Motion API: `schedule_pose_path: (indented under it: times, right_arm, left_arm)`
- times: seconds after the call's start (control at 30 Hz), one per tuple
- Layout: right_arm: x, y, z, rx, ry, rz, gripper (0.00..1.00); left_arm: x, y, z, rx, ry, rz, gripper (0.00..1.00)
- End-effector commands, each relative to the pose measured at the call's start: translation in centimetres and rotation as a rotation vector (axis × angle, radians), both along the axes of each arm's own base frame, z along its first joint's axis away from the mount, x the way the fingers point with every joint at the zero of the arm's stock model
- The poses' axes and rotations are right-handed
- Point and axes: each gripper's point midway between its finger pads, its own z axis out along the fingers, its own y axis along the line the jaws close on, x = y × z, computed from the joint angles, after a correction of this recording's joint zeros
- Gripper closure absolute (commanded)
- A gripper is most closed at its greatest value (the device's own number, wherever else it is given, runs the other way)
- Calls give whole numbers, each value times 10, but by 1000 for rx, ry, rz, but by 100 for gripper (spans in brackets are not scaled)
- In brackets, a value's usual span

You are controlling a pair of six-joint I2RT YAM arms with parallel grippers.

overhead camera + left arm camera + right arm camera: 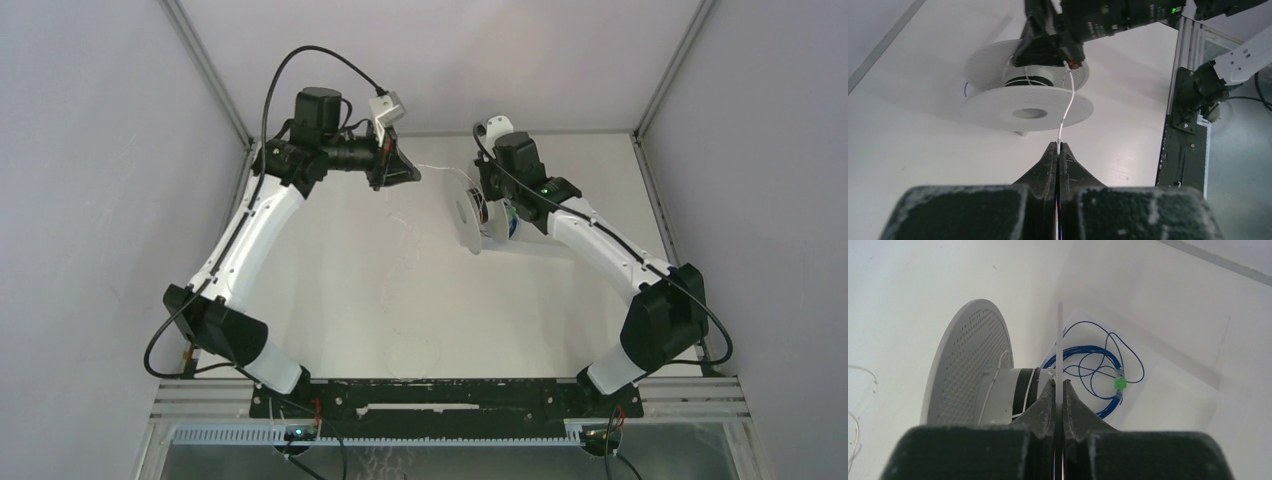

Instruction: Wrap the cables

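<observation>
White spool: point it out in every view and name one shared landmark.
Top external: spool right of centre, at the right arm's tip.
Left wrist: spool upper middle, beyond the left tool.
Right wrist: spool left of centre, rim in the right tool.
Shared landmark: the thin cable.

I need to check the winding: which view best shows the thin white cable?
Left wrist: the cable runs clearly from the shut left gripper up to the spool. Top external shows only a thin line from the left gripper to the spool and faint loops on the table; right wrist shows a few turns wound on the spool.
</observation>
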Motion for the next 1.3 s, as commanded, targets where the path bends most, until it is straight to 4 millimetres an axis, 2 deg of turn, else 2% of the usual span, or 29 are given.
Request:
schedule_pose_path:
  times: [0.0, 0.17, 0.27, 0.43, 0.53, 0.7, 0.83, 0.97, 1.17, 1.27]
  right_arm:
    - [0, 9, 59, 89, -153, 28, 100]
    - [-6, 14, 65, 99, -161, 50, 100]
    - [-10, 18, 71, 109, -163, 50, 100]
    - [-20, 28, 86, 155, -142, 66, 100]
    - [-24, 30, 95, 183, -134, 78, 100]
    - [-28, 27, 115, 193, -156, 83, 100]
    - [-29, 23, 136, 229, -160, 81, 100]
    - [-29, 22, 153, 268, -163, 83, 100]
    - [-18, 11, 169, 351, -153, 4, 100]
    - [-13, 6, 178, 384, -156, -26, 100]
  left_arm:
    - [8, 11, 39, -90, -44, 35, 100]
    - [47, 27, 45, -138, -5, 184, 100]
    - [72, 30, 39, -131, 26, 282, 99]
    - [125, 37, 19, -106, 73, 456, 100]
    - [157, 48, 4, -73, 65, 567, 100]
    - [189, 60, -28, -2, 62, 649, 100]
    - [195, 58, -54, 35, 100, 648, 100]
    - [191, 55, -86, 55, 157, 630, 100]
    - [170, 37, -124, 58, 232, 536, 100]
    - [158, 25, -135, 56, 243, 494, 99]
